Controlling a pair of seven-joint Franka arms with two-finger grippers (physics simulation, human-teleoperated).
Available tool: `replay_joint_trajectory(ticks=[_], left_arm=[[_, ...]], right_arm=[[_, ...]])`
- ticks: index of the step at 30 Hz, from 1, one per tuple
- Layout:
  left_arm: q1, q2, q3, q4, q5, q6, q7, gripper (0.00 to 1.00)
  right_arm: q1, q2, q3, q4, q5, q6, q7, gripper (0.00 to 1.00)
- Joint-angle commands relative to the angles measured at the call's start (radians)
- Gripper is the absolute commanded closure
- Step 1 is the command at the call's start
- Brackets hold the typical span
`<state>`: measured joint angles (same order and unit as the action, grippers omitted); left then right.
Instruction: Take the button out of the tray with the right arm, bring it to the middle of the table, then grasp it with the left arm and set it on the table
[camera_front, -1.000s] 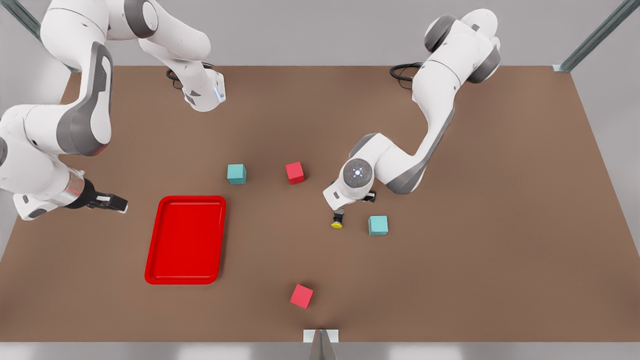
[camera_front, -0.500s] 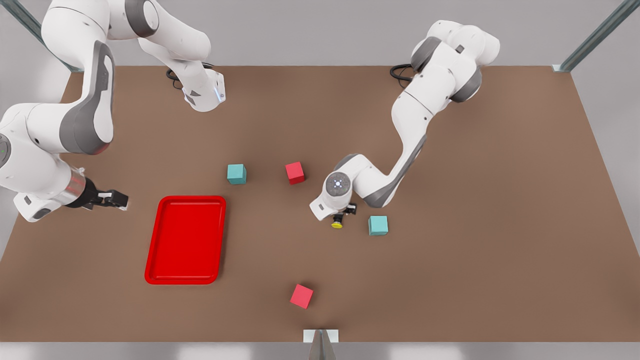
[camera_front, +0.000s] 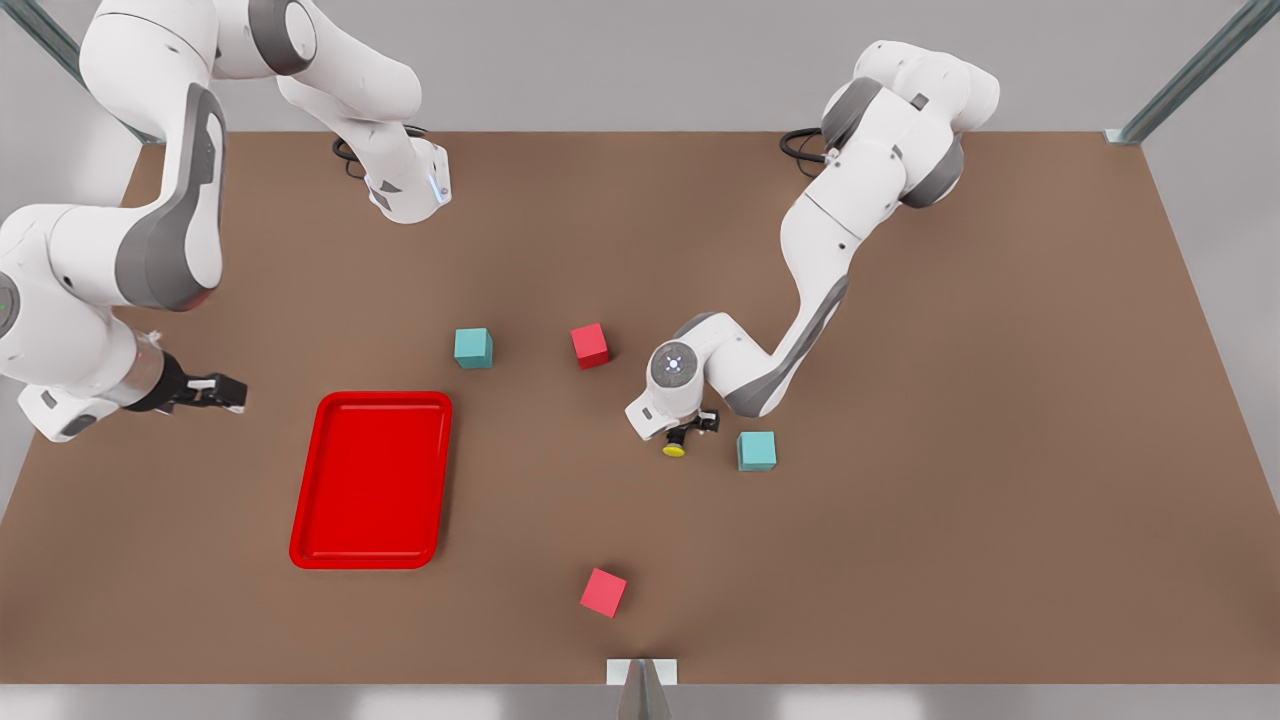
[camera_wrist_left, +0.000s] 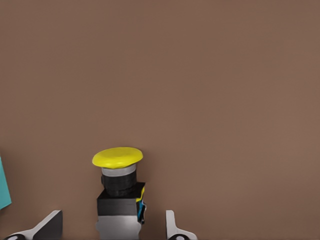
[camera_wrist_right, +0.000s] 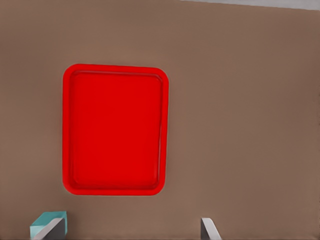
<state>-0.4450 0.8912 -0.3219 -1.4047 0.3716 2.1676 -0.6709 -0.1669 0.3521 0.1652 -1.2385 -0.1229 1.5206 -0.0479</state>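
Button (camera_wrist_left: 119, 192) sits betw. L gripper (camera_front: 688, 428) fingers (camera_wrist_left: 47, 226), spread, gaps both sides. R gripper (camera_front: 222, 392) spread, beside tray (camera_front: 371, 480).

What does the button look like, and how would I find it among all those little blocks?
Start at the brown table and follow the arm on the front view's right down to the left gripper near the middle. The button is there, beside a teal cube. It alone has a round yellow cap on a small grey-and-black body.
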Motion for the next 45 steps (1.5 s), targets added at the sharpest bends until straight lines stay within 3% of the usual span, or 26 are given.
replay_joint_trajectory(ticks=[1,11,17,19,28,35,40,43,45], left_arm=[[0.000,0.008,0.000,0.000,0.004,0.009,-0.053,0.00],[-0.001,0.020,0.000,0.001,0.003,0.009,-0.059,0.01],[0.000,0.017,0.000,0.001,0.003,-0.002,-0.087,0.52],[0.000,0.015,0.000,0.003,0.003,-0.005,-0.110,0.64],[0.017,-0.077,-0.011,0.079,-0.017,-0.199,-0.196,0.64],[0.017,-0.121,0.014,0.156,0.013,-0.187,-0.779,0.65],[-0.021,-0.101,0.020,0.176,0.214,-0.083,-1.179,0.66],[-0.109,-0.094,0.159,0.168,0.219,-0.029,-1.303,0.66],[-0.126,-0.090,0.167,0.164,0.216,-0.029,-1.300,0.65]], right_arm=[[0.000,-0.002,0.000,0.002,-0.003,-0.014,-0.040,0.00],[0.010,-0.001,0.002,0.002,-0.003,-0.014,-0.036,0.00],[0.004,-0.001,0.000,0.004,-0.003,-0.014,-0.038,0.00],[0.006,-0.002,0.000,0.004,-0.003,-0.014,-0.038,0.00],[0.004,-0.004,0.000,0.004,-0.003,-0.017,-0.038,0.00],[-0.002,-0.001,0.000,0.004,-0.001,-0.017,-0.041,0.00],[0.010,-0.001,0.000,0.004,-0.001,-0.030,-0.040,0.00],[0.010,-0.001,0.005,0.002,-0.001,-0.030,-0.038,0.00],[0.009,-0.001,0.005,0.002,-0.003,-0.030,-0.038,0.00]])
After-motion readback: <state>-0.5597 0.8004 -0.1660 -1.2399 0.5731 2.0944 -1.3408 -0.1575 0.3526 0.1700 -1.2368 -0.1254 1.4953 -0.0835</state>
